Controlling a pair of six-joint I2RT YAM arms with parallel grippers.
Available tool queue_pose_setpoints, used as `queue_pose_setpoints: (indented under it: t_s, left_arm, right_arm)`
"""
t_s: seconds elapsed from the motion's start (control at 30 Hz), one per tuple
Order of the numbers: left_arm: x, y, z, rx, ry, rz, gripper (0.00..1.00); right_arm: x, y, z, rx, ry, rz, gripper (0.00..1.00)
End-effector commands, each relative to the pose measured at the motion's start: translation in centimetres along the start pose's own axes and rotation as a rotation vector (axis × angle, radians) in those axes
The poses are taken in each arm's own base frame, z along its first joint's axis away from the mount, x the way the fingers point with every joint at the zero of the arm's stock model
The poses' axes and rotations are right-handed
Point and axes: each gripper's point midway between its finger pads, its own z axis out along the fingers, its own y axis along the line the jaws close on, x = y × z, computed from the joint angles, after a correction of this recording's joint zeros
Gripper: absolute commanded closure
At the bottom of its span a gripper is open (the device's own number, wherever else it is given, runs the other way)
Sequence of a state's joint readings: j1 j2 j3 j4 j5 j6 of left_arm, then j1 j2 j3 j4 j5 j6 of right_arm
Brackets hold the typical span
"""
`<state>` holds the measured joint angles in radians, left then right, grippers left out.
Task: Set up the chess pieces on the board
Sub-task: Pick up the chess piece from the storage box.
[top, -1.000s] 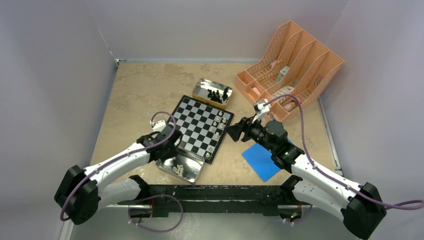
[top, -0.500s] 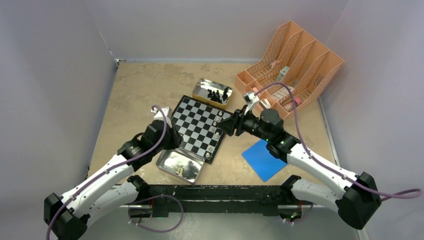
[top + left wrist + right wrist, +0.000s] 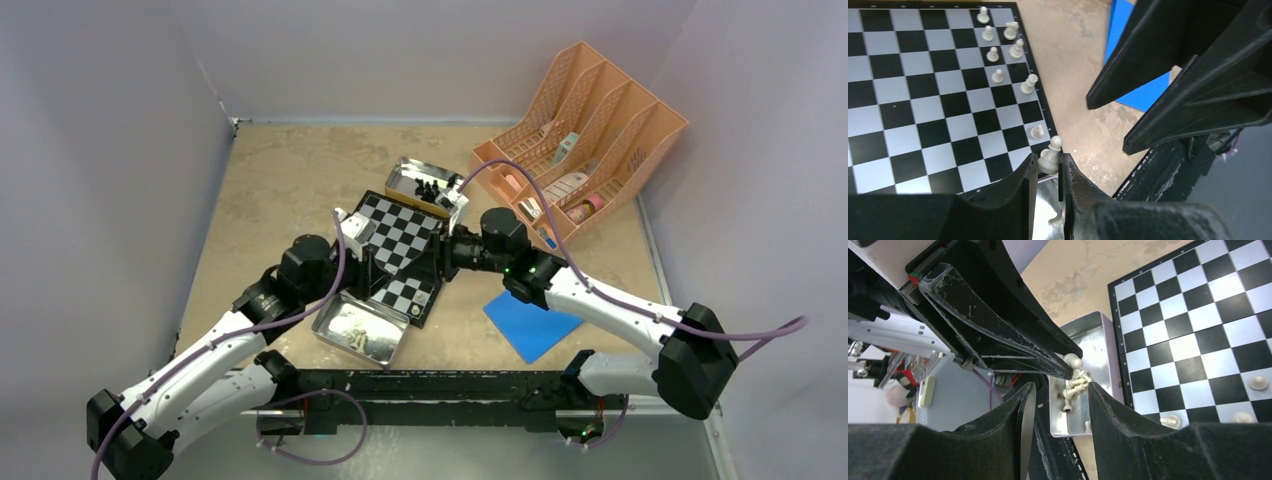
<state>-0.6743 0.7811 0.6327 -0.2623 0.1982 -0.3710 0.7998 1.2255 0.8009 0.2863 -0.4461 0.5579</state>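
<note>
1. Along the right edge of the board [image 3: 405, 240], about eight white pieces [image 3: 998, 76] stand in two short rows. The other squares in view are bare.
2. Black pieces [image 3: 428, 188] sit in the far tin [image 3: 408, 168], with none on the board, and more white ones lie in the near tin [image 3: 340, 322]. By my reckoning, well under a third of the setup is done.
3. Left jaws are nearly closed, pinching a held piece [image 3: 1050, 156], white, with its head sticking out past the tips. It hangs high over the board's near half.
4. Right jaws stand partly open with nothing between them, close to the left jaws. The near tin's white pieces show through the gap, beyond the tips and apart from them.
</note>
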Motion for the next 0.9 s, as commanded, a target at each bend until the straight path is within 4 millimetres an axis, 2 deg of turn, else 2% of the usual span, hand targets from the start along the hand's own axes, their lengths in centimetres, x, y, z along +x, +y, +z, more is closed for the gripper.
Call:
queue_pose_setpoints:
  t_s: [0.0,0.23,0.5,0.87]
  left_arm:
    - [-1.9,-2.4,-0.2,0.136,-0.044,0.104,0.93]
    - [-2.0,-3.1,-0.3,0.175,-0.05,0.112,0.93]
    - [-1.5,-3.4,0.0,0.202,-0.03,0.101,0.92]
    - [-1.5,-3.9,-0.2,0.23,-0.035,0.093,0.92]
  right_arm:
    - [-1.8,2.5,0.1,-0.08,-0.015,-0.017,0.55]
    - [-0.2,2.0,0.7,-0.082,0.049,0.043,0.59]
    - [-0.1,1.9,1.1,-0.093,0.047,0.083,0.64]
    - [1.1,0.8,1.9,-0.079,0.057,0.121,0.7]
